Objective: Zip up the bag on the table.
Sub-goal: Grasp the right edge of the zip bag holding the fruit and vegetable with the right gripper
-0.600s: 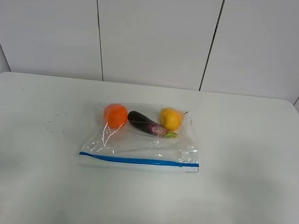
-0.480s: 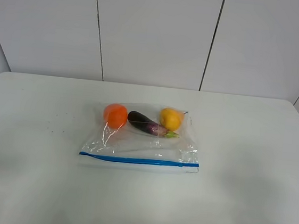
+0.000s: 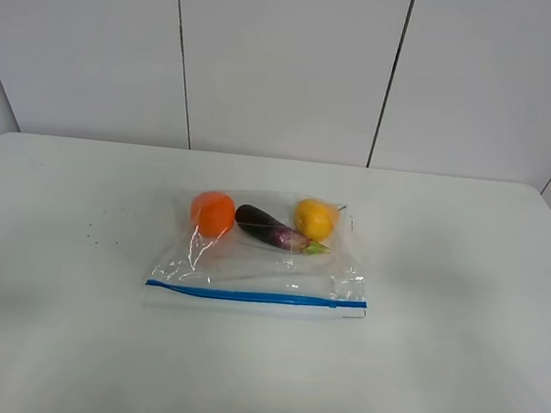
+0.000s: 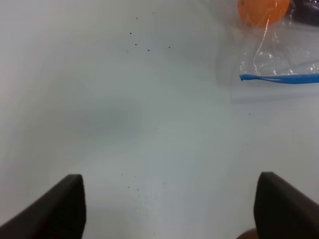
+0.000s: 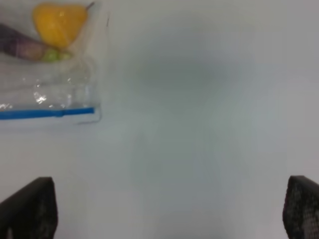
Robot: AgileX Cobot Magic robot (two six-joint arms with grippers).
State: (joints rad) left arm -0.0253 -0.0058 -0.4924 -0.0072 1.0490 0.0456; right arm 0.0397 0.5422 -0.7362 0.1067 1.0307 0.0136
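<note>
At the middle of the high view, the bag (image 3: 261,249) lies flat on the tabletop (image 3: 464,286). Its blue zip strip (image 3: 256,296) runs straight from left to right along the lower edge, and the produce (image 3: 259,220) is bunched at the upper edge. Neither arm shows in that view, but each wrist view shows its own jaws spread wide with nothing between them: the left jaws face the strip's left end (image 4: 244,77), the right jaws its right end (image 5: 89,110), both well apart from it. Neither side looks clearly nearer, but the coming move likely turns on the right arm alone reaching in toward the bag while the left stays still.
</note>
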